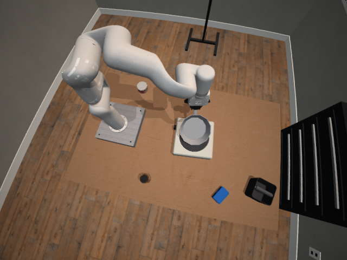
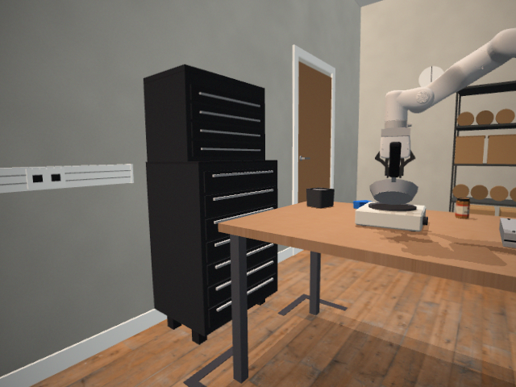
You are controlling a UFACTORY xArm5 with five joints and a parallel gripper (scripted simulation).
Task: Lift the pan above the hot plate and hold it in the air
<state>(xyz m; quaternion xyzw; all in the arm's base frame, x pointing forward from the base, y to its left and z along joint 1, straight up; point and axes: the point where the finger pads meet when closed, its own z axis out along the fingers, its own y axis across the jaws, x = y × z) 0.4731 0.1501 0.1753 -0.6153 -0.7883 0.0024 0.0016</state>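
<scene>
The grey pan hangs in the air a short way above the dark burner of the white hot plate. In the side view the pan shows a clear gap above the hot plate. My gripper points straight down and is shut on the pan's handle at the pan's far rim; it also shows in the side view. The handle itself is mostly hidden by the fingers.
A red jar stands behind the arm's base plate. A blue block and a black bin lie near the table's right front. A black drawer cabinet stands beside the table. A small jar with a dark lid is on the table top.
</scene>
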